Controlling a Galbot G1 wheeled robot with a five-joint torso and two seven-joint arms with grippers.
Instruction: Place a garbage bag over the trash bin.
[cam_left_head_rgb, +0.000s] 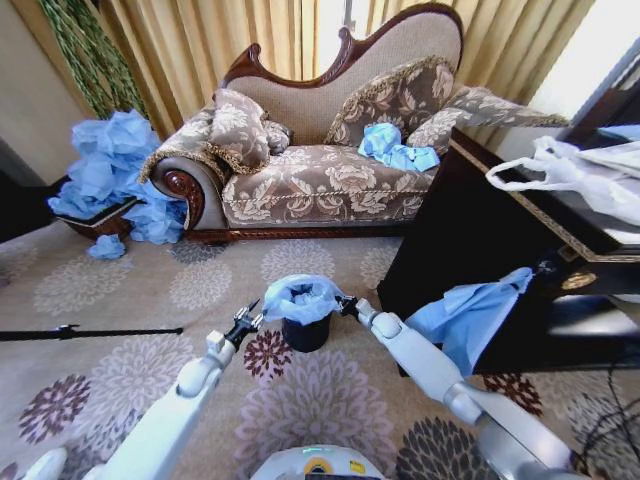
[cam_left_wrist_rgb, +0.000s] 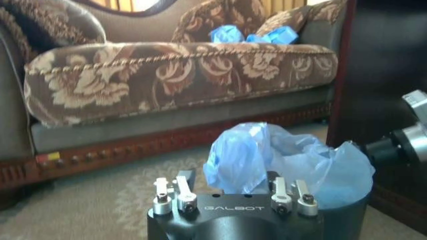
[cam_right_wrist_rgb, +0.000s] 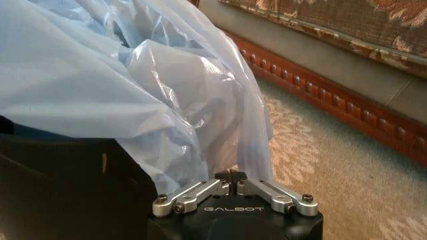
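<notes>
The small black trash bin (cam_left_head_rgb: 305, 333) stands on the patterned carpet in front of the sofa. The light-blue garbage bag (cam_left_head_rgb: 300, 297) is bunched over its rim and puffs up above it. My left gripper (cam_left_head_rgb: 250, 320) is at the bin's left side. In the left wrist view it (cam_left_wrist_rgb: 230, 179) is open, with a fold of the bag (cam_left_wrist_rgb: 243, 155) hanging between its spread fingers above the bin (cam_left_wrist_rgb: 343, 217). At the bin's right side, my right gripper (cam_left_head_rgb: 345, 303) is shut on the bag's edge (cam_right_wrist_rgb: 200, 115). The right wrist view shows its jaws (cam_right_wrist_rgb: 230, 173) meeting beside the black wall (cam_right_wrist_rgb: 60, 190).
A floral sofa (cam_left_head_rgb: 320, 180) stands behind the bin with crumpled blue bags (cam_left_head_rgb: 395, 148) on its seat. A heap of blue bags (cam_left_head_rgb: 115, 175) lies at the left. A dark cabinet (cam_left_head_rgb: 470, 250) close on the right carries a white bag (cam_left_head_rgb: 570, 175) and a hanging blue bag (cam_left_head_rgb: 470, 310).
</notes>
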